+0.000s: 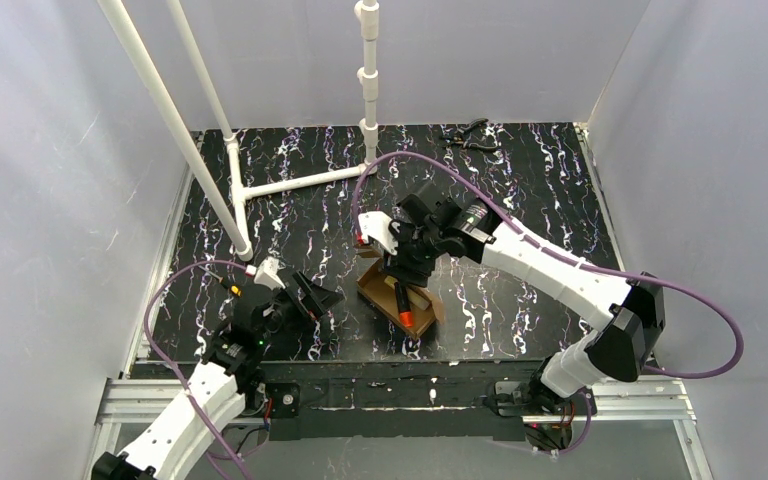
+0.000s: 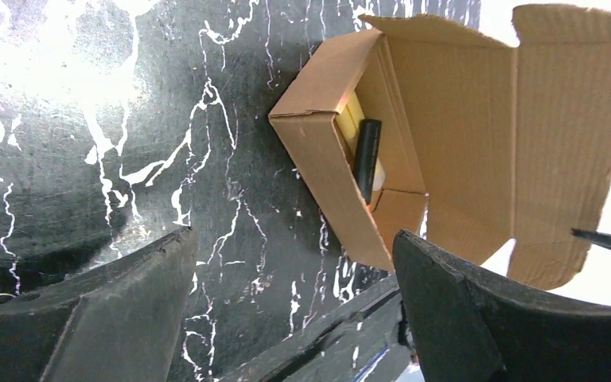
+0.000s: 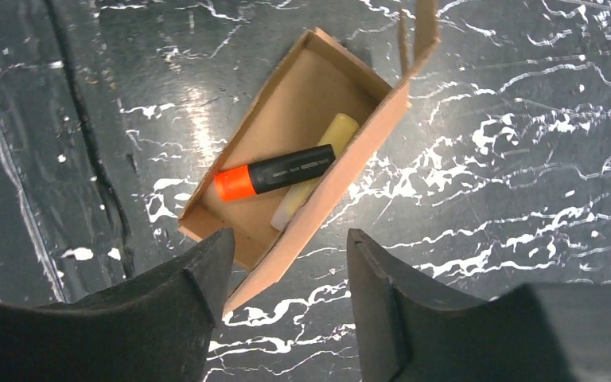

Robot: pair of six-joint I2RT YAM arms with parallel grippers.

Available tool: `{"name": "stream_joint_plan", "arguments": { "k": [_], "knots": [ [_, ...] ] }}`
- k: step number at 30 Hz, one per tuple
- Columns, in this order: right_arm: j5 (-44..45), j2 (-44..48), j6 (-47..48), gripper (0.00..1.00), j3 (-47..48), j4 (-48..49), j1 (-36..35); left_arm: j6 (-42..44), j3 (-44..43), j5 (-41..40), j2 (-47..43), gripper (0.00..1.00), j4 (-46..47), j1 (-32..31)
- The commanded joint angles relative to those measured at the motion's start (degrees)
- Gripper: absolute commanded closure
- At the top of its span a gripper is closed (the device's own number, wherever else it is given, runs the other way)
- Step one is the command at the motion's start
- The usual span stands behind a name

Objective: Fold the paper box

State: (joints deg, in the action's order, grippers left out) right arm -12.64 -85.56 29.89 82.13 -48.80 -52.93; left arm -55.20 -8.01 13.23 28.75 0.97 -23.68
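Your paper box (image 3: 286,111) sits open on the surface (image 3: 525,95) with its lid flap raised. Inside lie an orange-tipped black marker (image 3: 274,171) and a pale yellow stick (image 3: 336,131). Your right tool (image 3: 289,243) hovers open above it. Your left tool (image 2: 294,237) is open nearby, holding nothing.

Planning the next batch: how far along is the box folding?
Done: the paper box has walls up, with the marker and yellow stick inside. In hand: the right claw hovers above the box, jaws apart. To do: the lid flap stands open, untucked; the left claw hovers aside, open.
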Motion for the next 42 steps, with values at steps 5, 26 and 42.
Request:
{"name": "stream_joint_plan", "arguments": {
  "k": [5, 26, 42],
  "knots": [
    [12.3, -0.2, -2.1, 0.65, -0.4, 5.6, -1.0, -1.8, -3.2, -2.0, -1.3, 0.1, -4.0, 0.5],
    [-6.8, -7.4, 28.5, 0.99, 10.9, -6.9, 12.8, 12.0, -14.4, -4.3, 13.0, 0.23, -8.2, 0.4],
    [-26.7, 7.4, 14.1, 0.13, 7.9, -8.1, 30.4, 13.8, -25.3, -5.2, 37.5, 0.7, 3.4, 0.4]
  ]
}}
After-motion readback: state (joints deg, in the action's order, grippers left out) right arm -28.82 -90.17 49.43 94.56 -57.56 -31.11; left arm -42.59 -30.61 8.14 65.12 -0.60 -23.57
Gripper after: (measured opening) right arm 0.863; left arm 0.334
